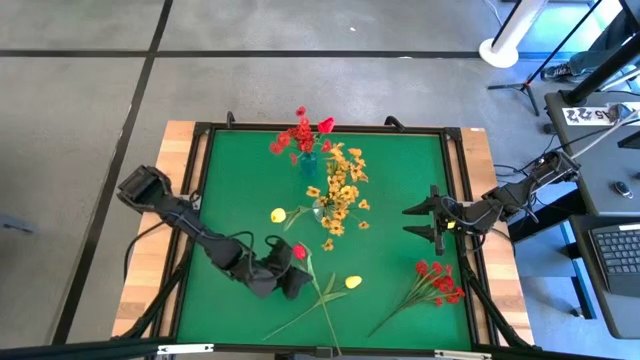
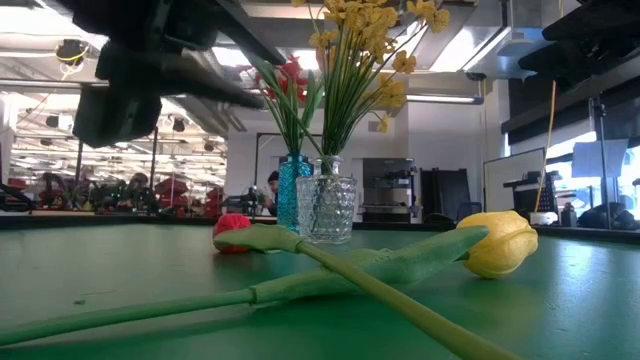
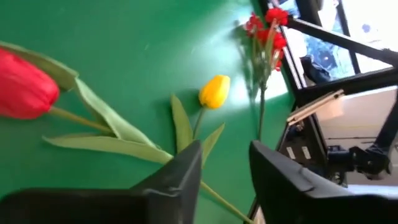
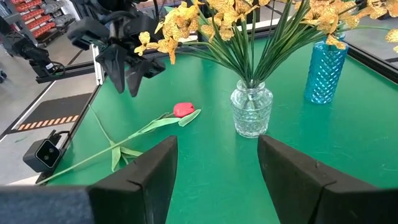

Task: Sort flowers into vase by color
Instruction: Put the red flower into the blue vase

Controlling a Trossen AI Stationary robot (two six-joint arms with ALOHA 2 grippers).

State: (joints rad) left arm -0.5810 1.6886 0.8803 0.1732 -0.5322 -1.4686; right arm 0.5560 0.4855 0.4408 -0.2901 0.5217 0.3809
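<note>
Left hand (image 1: 288, 284) released above red tulip (image 1: 299, 252) stem, right hand (image 1: 425, 222) released near clear vase (image 4: 251, 109).

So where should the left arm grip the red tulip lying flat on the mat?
On the bare stem just below the red tulip bud, coming straight down from above with jaws across the stem: it lies flat and thin, and farther down the yellow tulip's stem crosses it.

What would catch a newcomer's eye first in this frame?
Probably the two vases at the far middle of the green table: a blue vase of red blooms and a clear vase packed with yellow-orange sprigs. Next, the left gripper, fingers apart, near the front edge beside a loose red tulip, with a yellow tulip and a red sprig lying to its right.
</note>
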